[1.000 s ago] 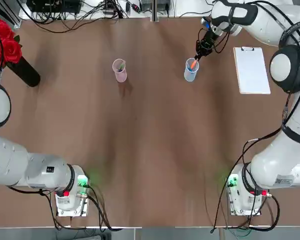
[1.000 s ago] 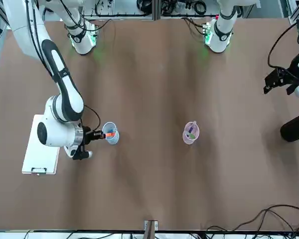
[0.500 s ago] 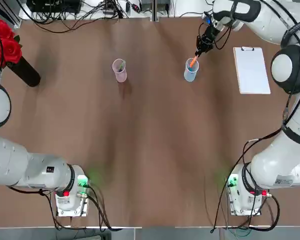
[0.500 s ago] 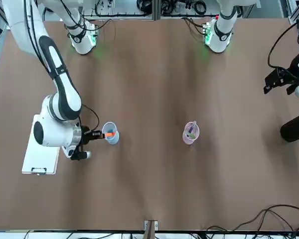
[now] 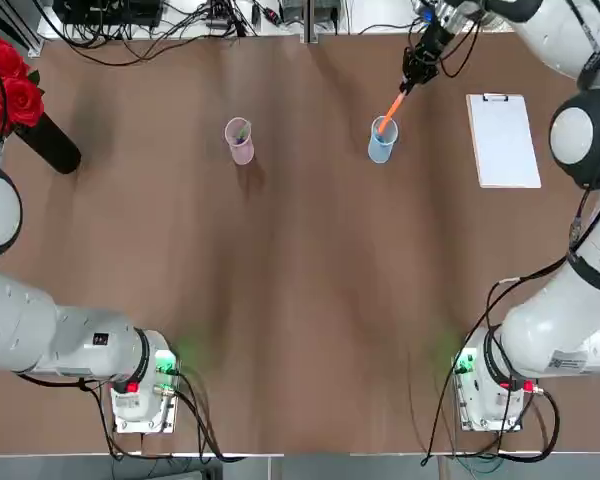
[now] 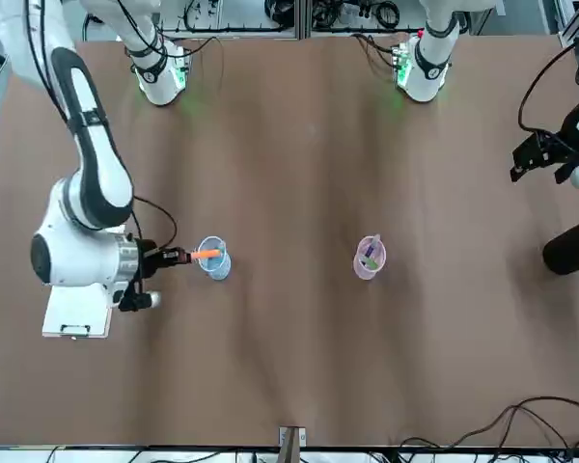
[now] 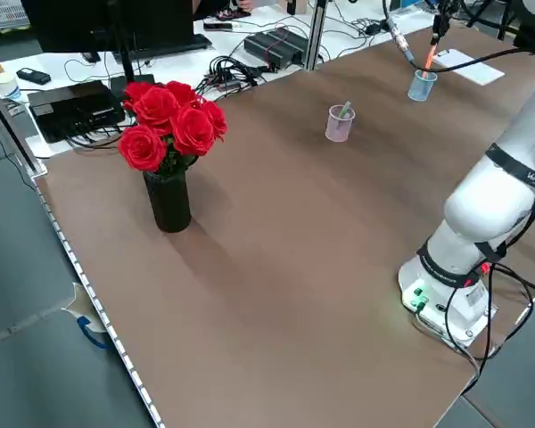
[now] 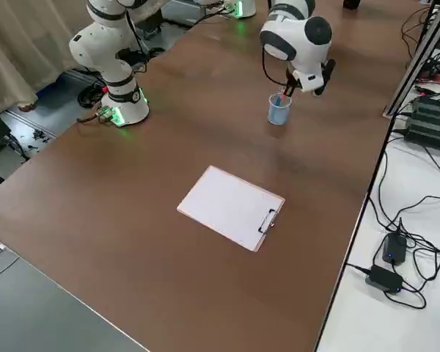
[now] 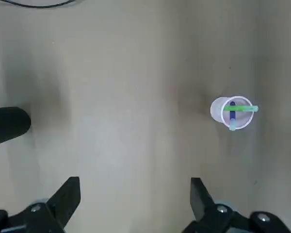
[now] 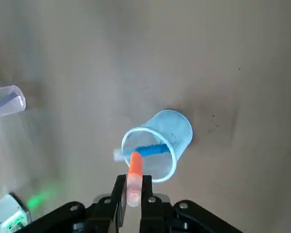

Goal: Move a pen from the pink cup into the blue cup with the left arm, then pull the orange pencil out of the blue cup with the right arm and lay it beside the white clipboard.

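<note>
Surface: brown table (image 5: 300, 280), lab benches and cables behind.
Right gripper (image 10: 132, 190): clamped on pencil (image 5: 391, 106) by its upper end, lower tip inside blue cup (image 5: 381, 141) just below.
Left gripper (image 9: 135, 194): parked, wide open, empty, high up, off to the side of pink cup (image 5: 240, 139).
Handling: likely light, stiff, slick; grip near the top suits a straight lift.
Risk: cup looks light, may tip if dragged sideways.
Around: clipboard (image 5: 502, 140) near, beside the cup; roses (image 7: 169, 125) far off.

Right gripper (image 10: 132, 190) reaches far across, jaws clamped; left gripper (image 9: 135, 201) parked high, jaws spread.
</note>
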You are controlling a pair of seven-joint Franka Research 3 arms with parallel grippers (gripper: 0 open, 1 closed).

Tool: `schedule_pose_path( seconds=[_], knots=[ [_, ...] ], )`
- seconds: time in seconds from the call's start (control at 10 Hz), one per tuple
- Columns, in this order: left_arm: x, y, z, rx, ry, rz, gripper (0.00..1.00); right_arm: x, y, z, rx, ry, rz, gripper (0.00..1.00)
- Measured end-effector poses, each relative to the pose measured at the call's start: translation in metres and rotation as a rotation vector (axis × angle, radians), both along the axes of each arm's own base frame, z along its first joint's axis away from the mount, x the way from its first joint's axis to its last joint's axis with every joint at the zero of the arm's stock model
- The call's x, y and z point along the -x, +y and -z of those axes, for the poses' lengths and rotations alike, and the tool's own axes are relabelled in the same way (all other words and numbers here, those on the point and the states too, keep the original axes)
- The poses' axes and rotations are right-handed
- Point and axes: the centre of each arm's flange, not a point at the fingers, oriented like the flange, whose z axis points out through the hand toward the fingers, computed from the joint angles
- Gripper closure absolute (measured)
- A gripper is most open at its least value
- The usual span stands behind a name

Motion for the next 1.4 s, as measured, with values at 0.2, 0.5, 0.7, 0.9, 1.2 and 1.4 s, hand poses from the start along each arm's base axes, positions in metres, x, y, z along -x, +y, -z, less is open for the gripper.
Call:
schedule_pose_path(
  seconds=[0.2,0.5,0.7,0.9,1.2,1.4],
  knots=[
    [0.001,-0.002,-0.001,0.000,-0.001,0.004,0.00,-0.004,-0.012,-0.020,0.000,0.016,-0.010,0.84],
    [0.003,-0.010,-0.004,0.000,-0.001,0.018,0.00,-0.006,-0.043,-0.058,0.055,0.051,-0.049,0.84],
    [0.004,-0.010,-0.004,0.000,0.004,0.018,0.00,-0.006,-0.065,-0.064,0.187,0.058,-0.087,0.84],
    [0.004,-0.006,-0.003,0.000,0.005,0.010,0.00,-0.007,-0.086,-0.059,0.290,0.053,-0.113,0.84],
    [0.003,-0.001,-0.001,0.000,0.006,0.000,0.00,-0.013,-0.151,-0.012,0.337,0.095,-0.178,0.84],
    [0.002,0.007,-0.001,-0.006,0.006,-0.012,0.00,-0.013,-0.175,0.010,0.358,0.122,-0.199,0.84]
  ],
)
